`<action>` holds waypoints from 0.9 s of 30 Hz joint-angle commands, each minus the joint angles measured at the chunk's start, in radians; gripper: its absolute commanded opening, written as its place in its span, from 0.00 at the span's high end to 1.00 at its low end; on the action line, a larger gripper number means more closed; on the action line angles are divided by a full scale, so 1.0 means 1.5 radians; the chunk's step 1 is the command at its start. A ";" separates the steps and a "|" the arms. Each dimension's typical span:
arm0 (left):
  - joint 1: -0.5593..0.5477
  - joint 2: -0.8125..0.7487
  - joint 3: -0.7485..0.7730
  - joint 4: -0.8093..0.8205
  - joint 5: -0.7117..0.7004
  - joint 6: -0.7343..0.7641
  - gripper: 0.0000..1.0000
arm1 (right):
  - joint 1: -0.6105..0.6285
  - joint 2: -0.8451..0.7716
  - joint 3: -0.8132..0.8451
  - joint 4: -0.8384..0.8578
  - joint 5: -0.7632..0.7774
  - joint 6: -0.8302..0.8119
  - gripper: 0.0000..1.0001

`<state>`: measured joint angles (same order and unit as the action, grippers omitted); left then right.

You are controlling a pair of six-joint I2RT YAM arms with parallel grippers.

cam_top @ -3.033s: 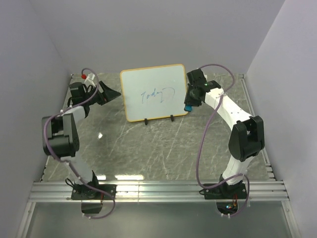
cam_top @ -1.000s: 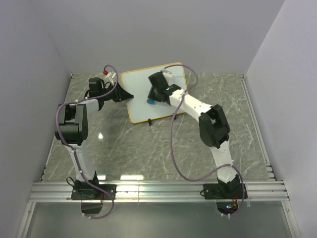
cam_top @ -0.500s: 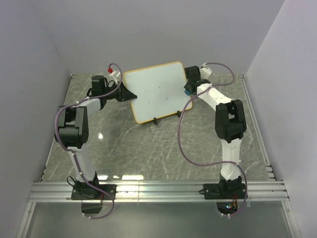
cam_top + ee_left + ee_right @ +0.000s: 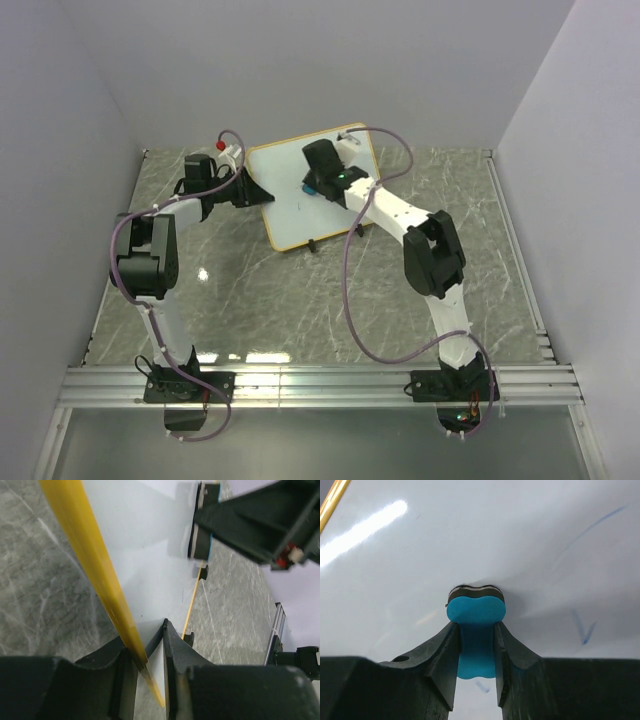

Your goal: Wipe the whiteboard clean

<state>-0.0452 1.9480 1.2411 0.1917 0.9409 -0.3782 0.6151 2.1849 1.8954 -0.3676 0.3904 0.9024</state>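
Note:
The whiteboard (image 4: 300, 215) stands tilted on its two black feet at the back of the table, its orange-tan frame turned a little counter-clockwise. My left gripper (image 4: 257, 192) is shut on the board's left frame edge; in the left wrist view the yellow frame (image 4: 95, 555) runs between the jaws of the left gripper (image 4: 150, 647). My right gripper (image 4: 316, 184) is shut on a small blue eraser (image 4: 476, 611), whose dark felt face presses on the white surface (image 4: 520, 540). Faint blue strokes (image 4: 583, 630) remain near the eraser.
The grey marbled tabletop (image 4: 300, 300) stretches in front of the board. White walls close in the back and both sides. An aluminium rail (image 4: 320, 385) with both arm bases runs along the near edge. A purple cable (image 4: 352, 290) loops from the right arm.
The right gripper has carried the eraser from the board's right edge leftward to its upper middle. The blue writing seen earlier has mostly gone. The left gripper keeps its hold.

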 commanded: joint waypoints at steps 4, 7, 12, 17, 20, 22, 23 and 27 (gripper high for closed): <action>-0.032 0.026 -0.007 0.014 -0.048 0.068 1.00 | 0.053 0.076 -0.007 -0.009 -0.086 0.101 1.00; -0.034 0.025 -0.005 0.007 -0.051 0.077 1.00 | 0.065 0.074 -0.032 0.017 -0.093 0.102 1.00; -0.037 0.027 0.004 -0.006 -0.060 0.089 1.00 | 0.051 0.089 0.010 0.042 -0.130 0.059 1.00; -0.043 0.023 -0.008 0.012 -0.070 0.079 1.00 | 0.048 0.128 0.115 -0.003 -0.108 0.022 1.00; -0.046 0.023 -0.004 -0.003 -0.075 0.091 1.00 | 0.011 0.136 0.123 -0.037 -0.081 0.019 1.00; -0.046 0.022 -0.002 -0.007 -0.077 0.095 1.00 | -0.014 0.110 0.067 -0.017 -0.080 0.031 1.00; -0.046 0.022 -0.001 -0.009 -0.077 0.095 1.00 | -0.037 0.101 0.050 -0.009 -0.078 0.033 1.00; -0.046 0.025 0.001 -0.012 -0.077 0.097 1.00 | -0.080 0.091 0.023 -0.026 -0.050 0.027 1.00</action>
<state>-0.0422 1.9606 1.2346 0.1673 0.9073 -0.3813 0.6300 2.2509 1.9938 -0.3283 0.1841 0.9653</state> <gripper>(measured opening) 0.265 0.360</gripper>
